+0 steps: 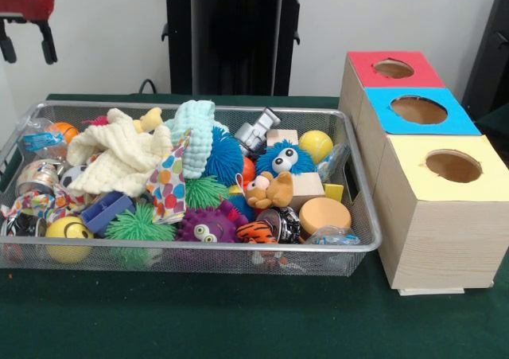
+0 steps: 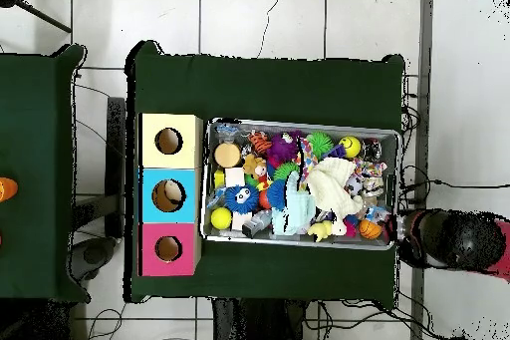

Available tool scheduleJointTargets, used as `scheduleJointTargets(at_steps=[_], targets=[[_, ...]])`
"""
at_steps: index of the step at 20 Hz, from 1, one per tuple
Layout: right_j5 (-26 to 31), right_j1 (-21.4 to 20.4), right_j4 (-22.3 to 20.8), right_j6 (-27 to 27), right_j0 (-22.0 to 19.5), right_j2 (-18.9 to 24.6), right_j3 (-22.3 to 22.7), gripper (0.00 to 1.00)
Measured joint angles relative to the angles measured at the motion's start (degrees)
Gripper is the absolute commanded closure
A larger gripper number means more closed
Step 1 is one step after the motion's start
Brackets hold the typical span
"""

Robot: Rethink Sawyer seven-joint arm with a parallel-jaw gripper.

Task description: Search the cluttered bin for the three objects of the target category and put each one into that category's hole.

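The cluttered bin point(image 1: 199, 246) is a wide silver wire-mesh tray on the green table, also seen in the overhead view point(image 2: 299, 123). It is heaped with toys: a cream knitted cloth point(image 1: 119, 156), a mint fuzzy cloth point(image 1: 195, 132), a blue furry monster point(image 1: 285, 158), a purple spiky ball point(image 1: 205, 228), a green spiky ball point(image 1: 139, 225), a yellow ball point(image 1: 316, 144), a brown teddy point(image 1: 270, 190) and an orange disc point(image 1: 324, 213). My gripper point(image 1: 28, 55) hangs open and empty at the top left, above and beyond the bin's left end.
Three wooden boxes with round holes stand in a row right of the bin: red top point(image 1: 394, 68), blue top point(image 1: 419, 110), yellow top point(image 1: 453, 166). The black pedestal point(image 1: 235, 37) stands behind the bin. A second green table point(image 2: 35, 171) lies at the overhead view's left.
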Motion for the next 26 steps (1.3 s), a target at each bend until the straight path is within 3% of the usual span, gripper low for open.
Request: scheduleJointTargets(at_steps=[10, 26], targets=[[0.0, 0.5, -0.1, 0.0, 0.8, 0.0, 0.5, 0.0], [-1.0, 9.8, -5.0, 0.0, 1.2, 0.0, -0.6, 0.0]])
